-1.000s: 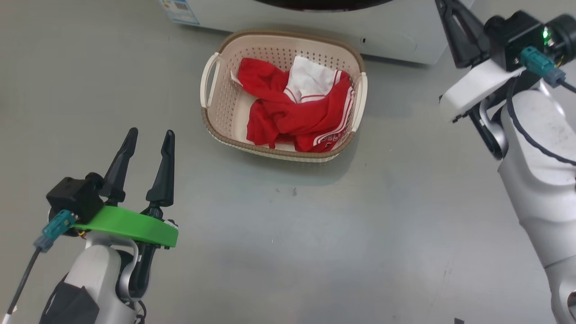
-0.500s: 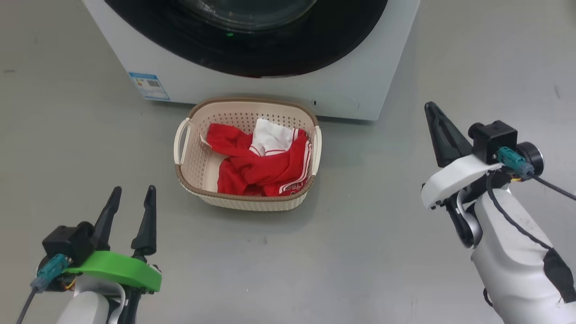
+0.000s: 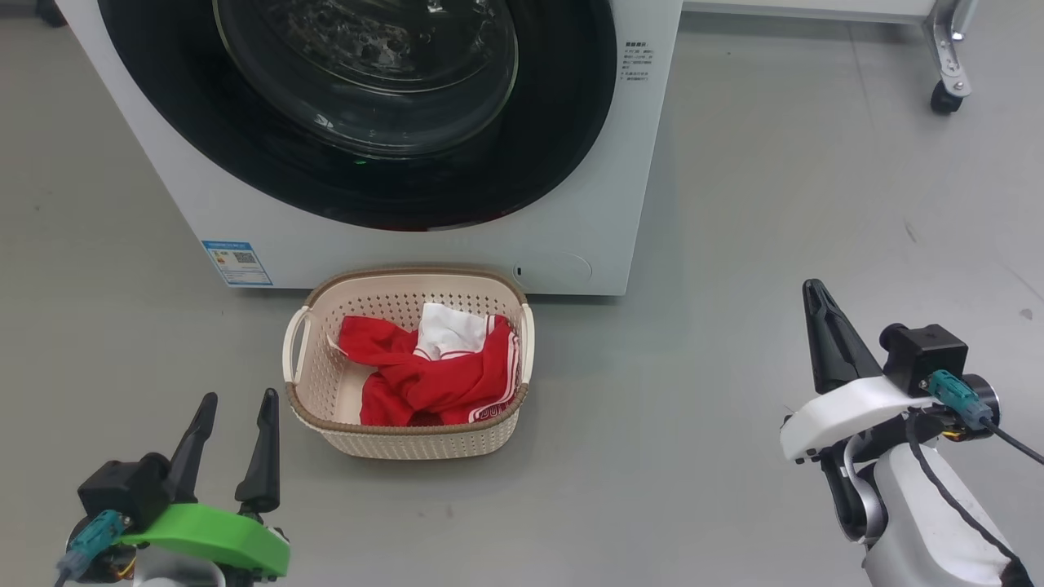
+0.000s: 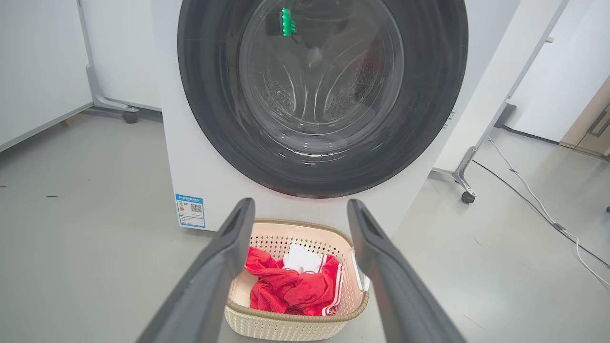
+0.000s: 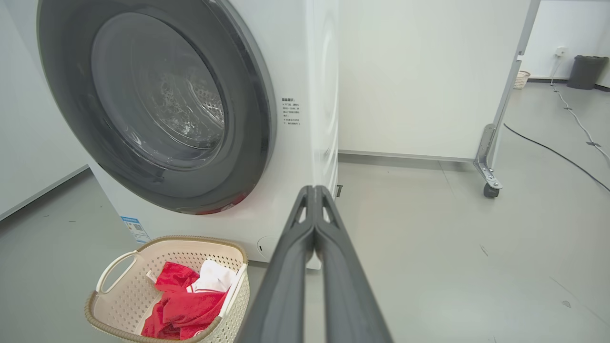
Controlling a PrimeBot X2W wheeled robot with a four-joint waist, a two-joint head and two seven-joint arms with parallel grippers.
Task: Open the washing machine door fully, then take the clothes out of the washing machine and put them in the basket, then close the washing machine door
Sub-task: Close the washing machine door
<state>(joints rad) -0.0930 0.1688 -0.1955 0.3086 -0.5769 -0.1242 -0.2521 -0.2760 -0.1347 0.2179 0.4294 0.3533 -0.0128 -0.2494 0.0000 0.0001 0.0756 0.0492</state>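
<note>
On the near side of the washer (image 3: pixel 571 163), its door (image 3: pixel 563 122) shut, the clothes (image 3: pixel 424 383) lie in the basket (image 3: pixel 408 444); left gripper (image 3: pixel 239 399) hangs wide and empty, right gripper (image 3: pixel 811 293) pinched closed on nothing. Every step looks done.

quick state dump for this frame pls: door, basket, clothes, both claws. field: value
door: washing machine door shut against the washing machine
basket: basket on the floor, directly in front of the machine, below the door
clothes: red and white clothes heaped inside the basket
left claw: left claw open, empty, to the basket's left
right claw: right claw shut, empty, well to the basket's right
status: the layout suggests the task is done
</note>
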